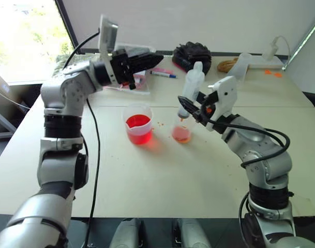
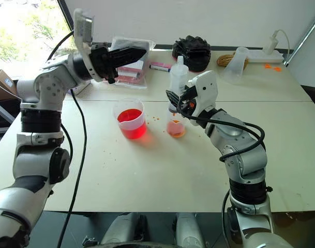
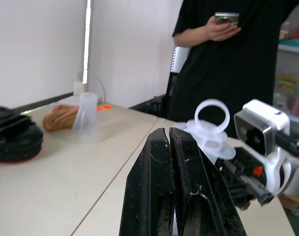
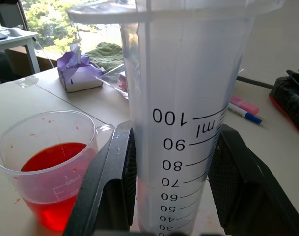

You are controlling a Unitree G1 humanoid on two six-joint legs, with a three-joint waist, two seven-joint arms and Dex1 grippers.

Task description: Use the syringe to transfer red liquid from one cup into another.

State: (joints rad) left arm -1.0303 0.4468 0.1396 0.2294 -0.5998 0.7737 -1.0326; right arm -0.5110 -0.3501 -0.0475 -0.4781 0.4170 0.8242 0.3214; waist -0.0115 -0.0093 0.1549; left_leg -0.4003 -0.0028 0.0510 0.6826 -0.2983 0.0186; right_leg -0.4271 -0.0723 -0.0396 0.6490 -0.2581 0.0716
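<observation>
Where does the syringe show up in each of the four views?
Left eye: syringe, upright, right of centre, tip over the smaller cup.
Right eye: centre.
Left wrist: plunger ring, right of centre.
Right wrist: barrel, centre.
Shared landmark: spouted beaker.

On tabletop (image 1: pixel 162 175): spouted beaker (image 1: pixel 138 123) left of small cup (image 1: pixel 181 132), syringe (image 1: pixel 190 95) upright over the cup, marker pen (image 1: pixel 163 74) behind both.

A broad cream-coloured tabletop (image 1: pixel 162 175), seamed where two panels met, stood against a plain white wall (image 1: pixel 198 20). A bright window (image 1: pixel 23 36) with a dark frame lay at its left, showing sunlit green trees. Daylight fell evenly across the pale surface.
</observation>
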